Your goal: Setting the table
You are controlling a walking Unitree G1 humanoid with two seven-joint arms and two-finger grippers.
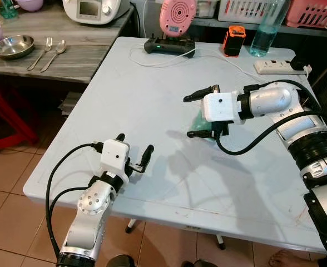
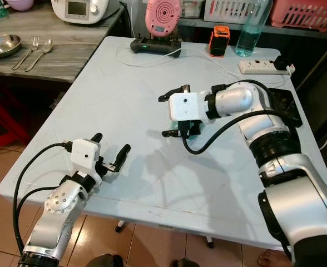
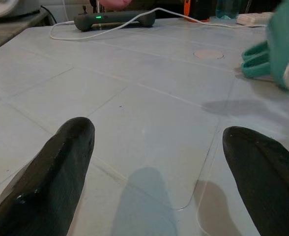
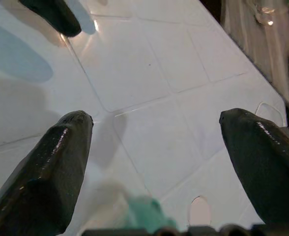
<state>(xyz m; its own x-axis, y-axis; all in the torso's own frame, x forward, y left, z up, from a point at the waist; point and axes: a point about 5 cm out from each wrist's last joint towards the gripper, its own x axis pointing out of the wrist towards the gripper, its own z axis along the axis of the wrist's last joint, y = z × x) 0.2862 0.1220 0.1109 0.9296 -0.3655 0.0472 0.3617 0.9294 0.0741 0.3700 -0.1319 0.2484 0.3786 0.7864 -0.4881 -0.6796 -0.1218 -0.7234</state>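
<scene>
Right gripper [image 1: 201, 115]: fingers apart, above the bench [image 1: 124, 100] centre, right over the green item.
Green item [image 1: 203, 125]: on the bench, under the right gripper.
Left gripper [image 1: 134, 151]: fingers apart, at 7 o'clock, near the bench edge.

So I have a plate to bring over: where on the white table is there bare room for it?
The table is bare between the left end effector and the black controller. Its far edge is crowded: controller, orange device, bottle, power strip.
</scene>
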